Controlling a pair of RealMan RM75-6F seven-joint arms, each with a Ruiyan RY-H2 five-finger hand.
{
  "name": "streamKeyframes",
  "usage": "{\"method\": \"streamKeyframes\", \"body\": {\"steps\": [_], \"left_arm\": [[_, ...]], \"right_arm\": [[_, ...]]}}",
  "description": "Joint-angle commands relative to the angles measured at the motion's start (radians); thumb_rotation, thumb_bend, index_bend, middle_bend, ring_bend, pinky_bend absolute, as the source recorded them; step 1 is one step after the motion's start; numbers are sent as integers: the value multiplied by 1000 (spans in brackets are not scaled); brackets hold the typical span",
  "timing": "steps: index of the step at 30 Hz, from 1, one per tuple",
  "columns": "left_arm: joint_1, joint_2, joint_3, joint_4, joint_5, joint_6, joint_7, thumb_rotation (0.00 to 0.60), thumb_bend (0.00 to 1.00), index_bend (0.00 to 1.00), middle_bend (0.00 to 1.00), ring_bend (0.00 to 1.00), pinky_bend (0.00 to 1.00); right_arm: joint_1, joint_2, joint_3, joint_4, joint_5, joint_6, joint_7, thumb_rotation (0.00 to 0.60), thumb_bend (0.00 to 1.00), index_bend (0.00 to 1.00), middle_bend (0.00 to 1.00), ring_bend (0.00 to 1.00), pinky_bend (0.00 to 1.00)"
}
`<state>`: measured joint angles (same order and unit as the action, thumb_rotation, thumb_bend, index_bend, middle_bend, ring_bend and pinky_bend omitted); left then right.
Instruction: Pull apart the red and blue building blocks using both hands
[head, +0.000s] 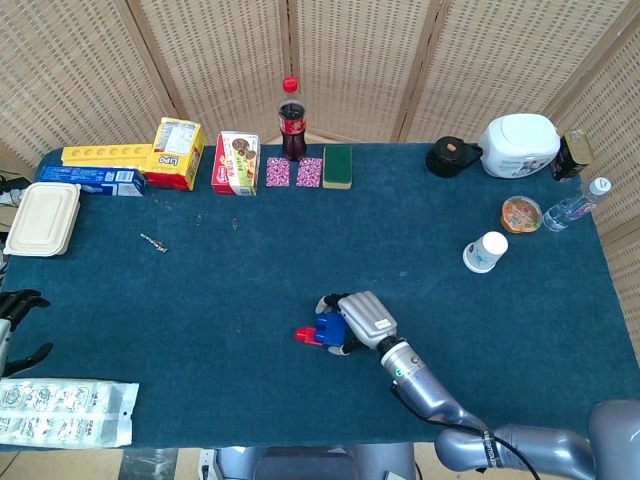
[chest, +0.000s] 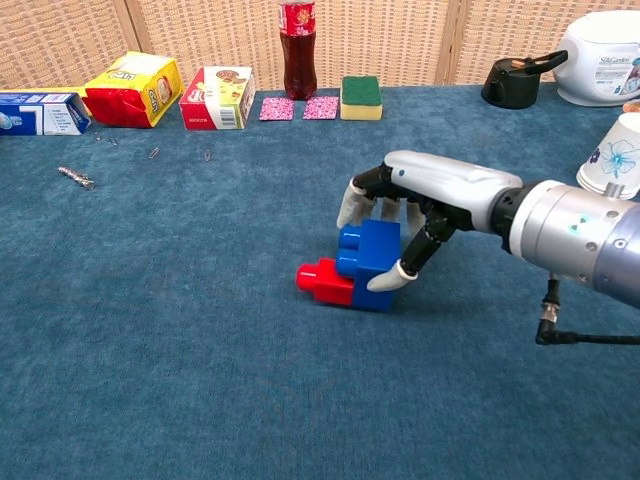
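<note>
The joined blocks lie near the middle of the blue cloth: a blue block (chest: 366, 258) (head: 329, 326) with a red block (chest: 323, 281) (head: 306, 335) stuck to its left side. My right hand (chest: 432, 192) (head: 366, 318) grips the blue block, thumb on its front face and the other fingers curled over its back. The pair sits slightly tilted, red end pointing left. My left hand (head: 14, 316) shows only at the far left edge of the head view, fingers apart, holding nothing, far from the blocks.
Along the back stand a cola bottle (head: 291, 118), snack boxes (head: 236, 162), a sponge (head: 337, 166), a kettle (head: 517, 144) and a paper cup (head: 486, 251). A lidded food box (head: 43, 218) and a printed white plastic packet lie at the left.
</note>
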<state>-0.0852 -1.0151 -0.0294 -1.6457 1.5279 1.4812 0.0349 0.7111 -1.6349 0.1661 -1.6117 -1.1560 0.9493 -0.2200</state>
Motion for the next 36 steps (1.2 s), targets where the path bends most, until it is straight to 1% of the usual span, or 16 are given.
{"method": "streamKeyframes", "body": {"steps": [1, 7, 8, 11, 17, 22, 27, 32, 36], "left_arm": [[-22, 6, -1, -21, 23, -18, 20, 600, 220, 370, 324, 274, 324], [-75, 7, -13, -69, 64, -60, 83, 600, 224, 371, 324, 274, 324], [-112, -1, -19, -88, 97, -92, 108, 600, 226, 371, 324, 274, 324], [-164, -11, -35, -117, 113, -144, 155, 600, 241, 370, 324, 274, 324], [-260, -69, -71, -132, 172, -202, 214, 600, 250, 370, 324, 273, 333], [-339, -160, -107, -110, 214, -219, 219, 600, 250, 390, 324, 273, 333], [-391, -212, -125, -90, 226, -243, 208, 600, 249, 402, 324, 274, 333], [-458, -299, -144, -56, 251, -260, 211, 600, 250, 401, 324, 274, 333], [-489, -337, -140, -31, 272, -260, 221, 600, 248, 402, 324, 274, 333]], "right_arm": [[-8, 39, 7, -40, -16, 4, 28, 600, 212, 511, 560, 677, 596], [-14, 143, 27, -135, -21, -37, 118, 600, 211, 512, 561, 677, 597], [-19, 180, 43, -173, -16, -44, 157, 600, 212, 512, 560, 677, 597], [-18, 259, 59, -227, -12, -90, 225, 600, 212, 511, 561, 677, 599], [-10, 355, 99, -280, 3, -169, 369, 600, 212, 512, 560, 679, 599], [0, 411, 136, -305, 3, -223, 489, 600, 211, 513, 560, 680, 600], [11, 437, 161, -313, 14, -270, 577, 600, 212, 513, 561, 683, 601], [34, 453, 199, -286, 47, -347, 704, 600, 212, 516, 560, 685, 602], [44, 455, 217, -261, 54, -387, 774, 600, 212, 519, 561, 686, 602]]}}
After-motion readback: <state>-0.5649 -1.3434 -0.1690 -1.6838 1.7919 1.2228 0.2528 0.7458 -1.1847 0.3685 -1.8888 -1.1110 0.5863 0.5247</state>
